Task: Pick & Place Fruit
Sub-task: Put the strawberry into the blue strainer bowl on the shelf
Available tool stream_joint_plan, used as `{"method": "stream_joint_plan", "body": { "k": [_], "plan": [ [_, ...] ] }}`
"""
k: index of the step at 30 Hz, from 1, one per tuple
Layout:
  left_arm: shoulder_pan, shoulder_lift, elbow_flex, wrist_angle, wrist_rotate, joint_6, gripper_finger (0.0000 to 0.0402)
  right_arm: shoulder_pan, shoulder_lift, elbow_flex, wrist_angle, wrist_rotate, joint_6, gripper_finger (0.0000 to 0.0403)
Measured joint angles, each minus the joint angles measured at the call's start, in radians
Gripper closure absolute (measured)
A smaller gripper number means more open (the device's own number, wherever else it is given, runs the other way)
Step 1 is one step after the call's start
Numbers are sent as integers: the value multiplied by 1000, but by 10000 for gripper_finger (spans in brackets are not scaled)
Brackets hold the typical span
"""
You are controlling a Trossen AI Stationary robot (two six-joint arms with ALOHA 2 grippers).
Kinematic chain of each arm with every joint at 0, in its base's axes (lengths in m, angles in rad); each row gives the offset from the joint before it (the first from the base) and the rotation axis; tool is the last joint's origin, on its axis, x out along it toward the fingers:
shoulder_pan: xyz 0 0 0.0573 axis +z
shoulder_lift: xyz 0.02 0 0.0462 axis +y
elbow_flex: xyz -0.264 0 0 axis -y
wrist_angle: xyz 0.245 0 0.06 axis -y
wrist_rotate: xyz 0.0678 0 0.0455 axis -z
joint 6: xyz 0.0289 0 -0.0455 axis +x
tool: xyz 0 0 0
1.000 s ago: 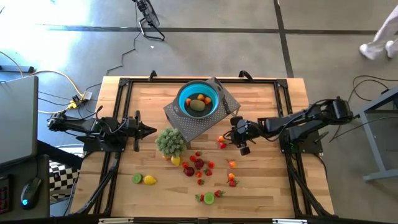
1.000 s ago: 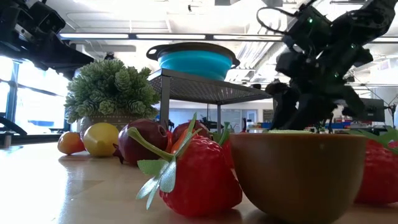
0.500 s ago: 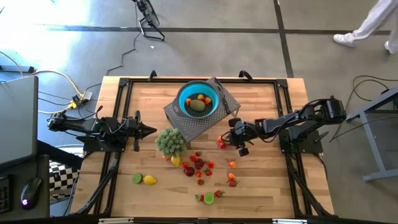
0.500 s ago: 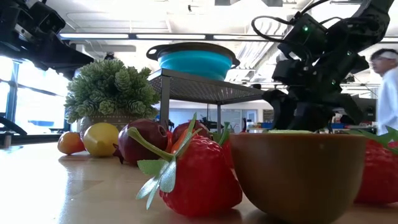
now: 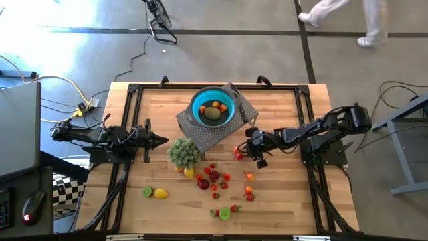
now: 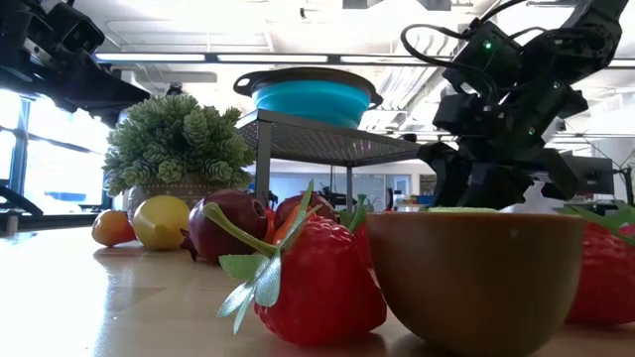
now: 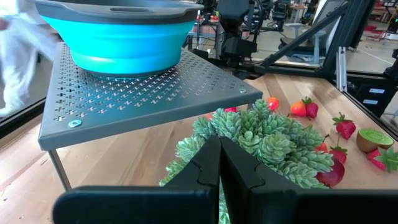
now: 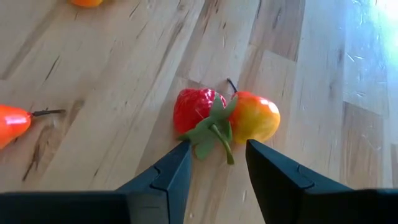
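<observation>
From above, the right gripper [image 5: 249,148] hangs low over a red plastic strawberry [image 5: 238,156] just beside the grey perforated metal stand [image 5: 200,137] bearing the blue bowl [image 5: 214,107], fingers spread; the left gripper [image 5: 160,140], pressed together, waits by the spiky green plant [image 5: 183,152]. At table height, glossy fruit fills the foreground. The right wrist view shows the leafy-capped strawberry [image 8: 194,109] touching a smooth red-yellow fruit [image 8: 255,117], ahead of the parted fingers [image 8: 166,173]. Judged mid-approach; next comes descent, then closing on one piece alone.
</observation>
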Motion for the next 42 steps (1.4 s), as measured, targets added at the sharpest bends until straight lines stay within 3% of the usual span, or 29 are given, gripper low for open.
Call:
{"method": "stream_joint_plan", "body": {
  "k": [10,23,35,42],
  "plan": [
    [0,0,0,0,0,0,401,0,0,0,0,24,46,262],
    [0,0,0,0,0,0,401,0,0,0,-1,23,53,344],
    [0,0,0,0,0,0,401,0,0,0,-1,23,53,393],
    [0,0,0,0,0,0,401,0,0,0,-1,20,53,397]
  ]
}}
